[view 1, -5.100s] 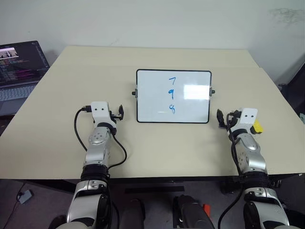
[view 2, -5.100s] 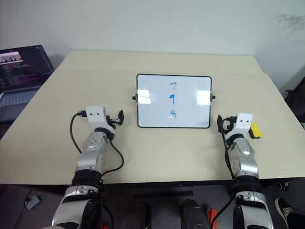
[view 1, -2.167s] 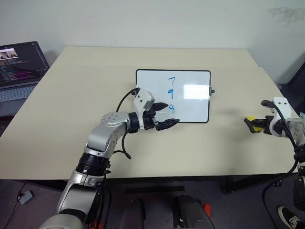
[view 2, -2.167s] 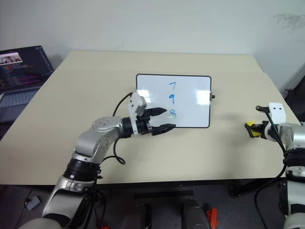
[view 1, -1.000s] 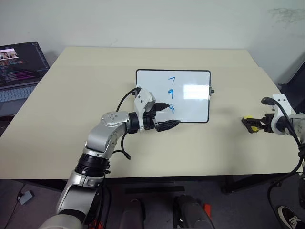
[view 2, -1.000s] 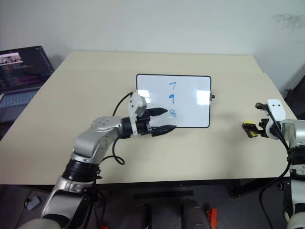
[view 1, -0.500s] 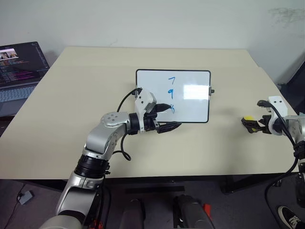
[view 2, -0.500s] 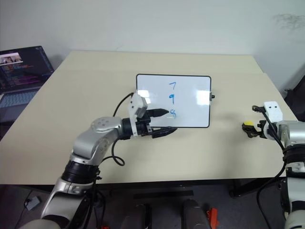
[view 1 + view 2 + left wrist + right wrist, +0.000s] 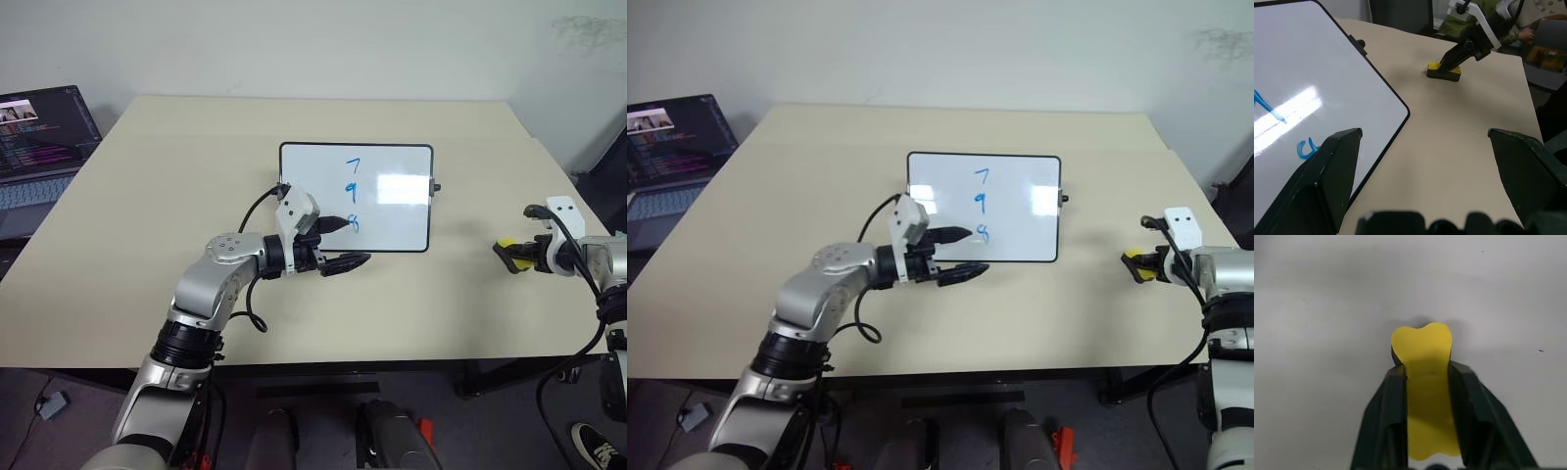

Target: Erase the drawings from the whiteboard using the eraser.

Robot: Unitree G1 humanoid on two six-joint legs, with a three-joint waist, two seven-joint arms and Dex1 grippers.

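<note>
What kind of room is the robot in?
Probably an office or lab. A plain beige table stands against a bare white wall, with an open laptop showing code beside it and a small whiteboard on top.

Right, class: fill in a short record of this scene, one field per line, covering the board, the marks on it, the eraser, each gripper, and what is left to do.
board: whiteboard flat on the table
marks: three blue drawings in a column, unerased
eraser: yellow eraser on the table, right of the board
right gripper: right gripper shut on the eraser, squeezing its sides
left gripper: left gripper open at the board's lower edge
left to do: carry eraser to board, wipe
</note>
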